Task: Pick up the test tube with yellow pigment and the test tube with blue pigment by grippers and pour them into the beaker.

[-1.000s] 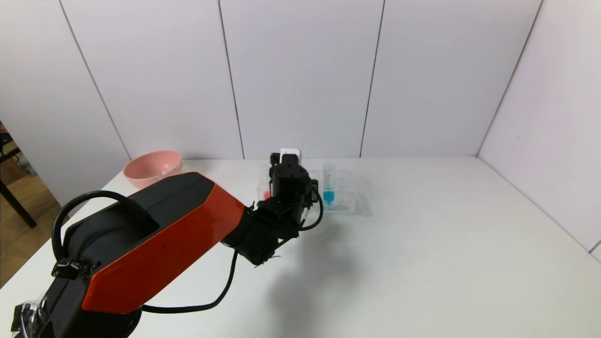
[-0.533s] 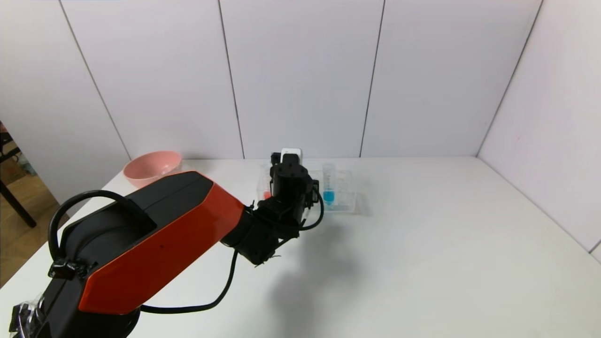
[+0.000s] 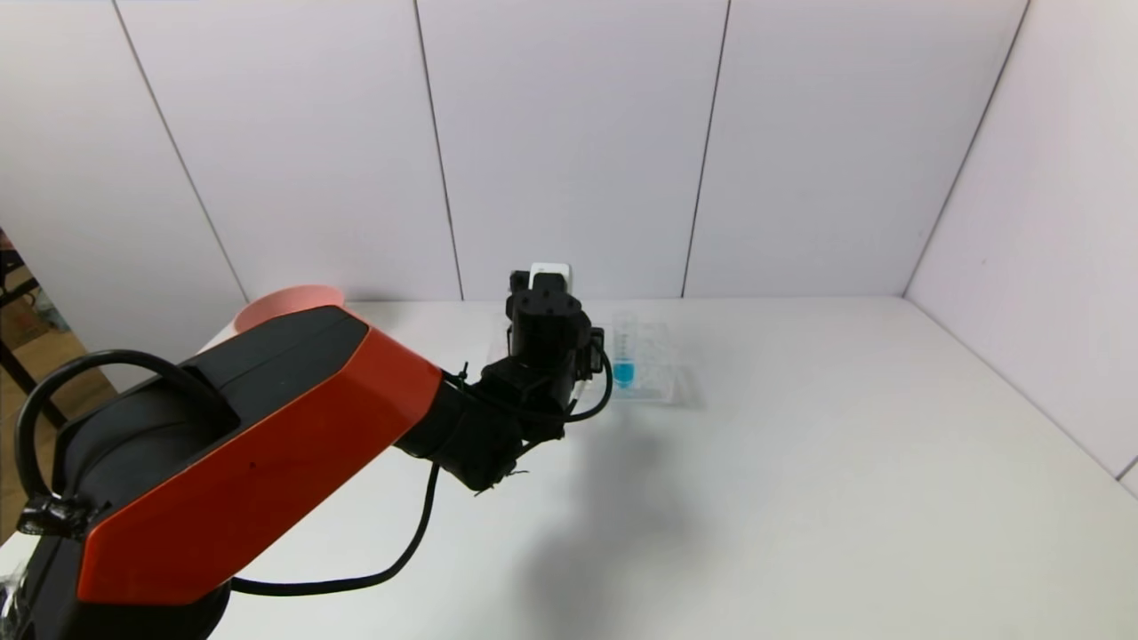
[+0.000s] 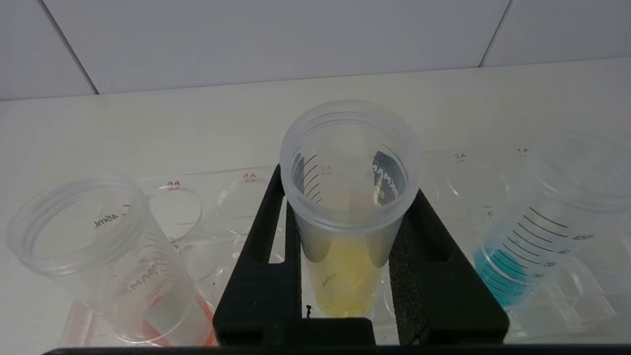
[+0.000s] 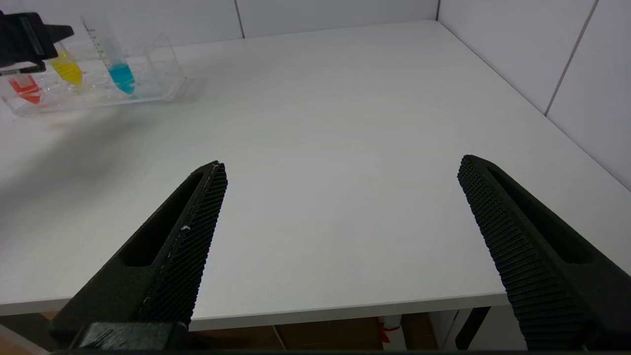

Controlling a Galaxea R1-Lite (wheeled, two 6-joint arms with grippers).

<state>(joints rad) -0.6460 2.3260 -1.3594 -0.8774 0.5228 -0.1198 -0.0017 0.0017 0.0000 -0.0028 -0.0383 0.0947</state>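
Note:
My left gripper (image 3: 544, 331) reaches over the clear tube rack (image 3: 660, 373) at the back of the table. In the left wrist view the left gripper (image 4: 347, 197) is shut on the test tube with yellow pigment (image 4: 345, 268); both black fingers (image 4: 259, 276) press its sides, and its lower end is still in the rack. The test tube with blue pigment (image 4: 512, 268) stands in the rack beside it and also shows in the head view (image 3: 622, 369). My right gripper (image 5: 342, 165) is open and empty over the table's front edge. The beaker is out of view.
A red-orange liquid tube (image 4: 148, 305) leans in the rack on the yellow tube's other side. A pink bowl (image 3: 289, 298) sits at the back left, partly behind my left arm. White walls close the back and right sides of the table (image 3: 800, 462).
My left arm has risen a little and its gripper now sits slightly higher over the rack. It now hides the red-orange tube in the head view. The blue tube has not moved.

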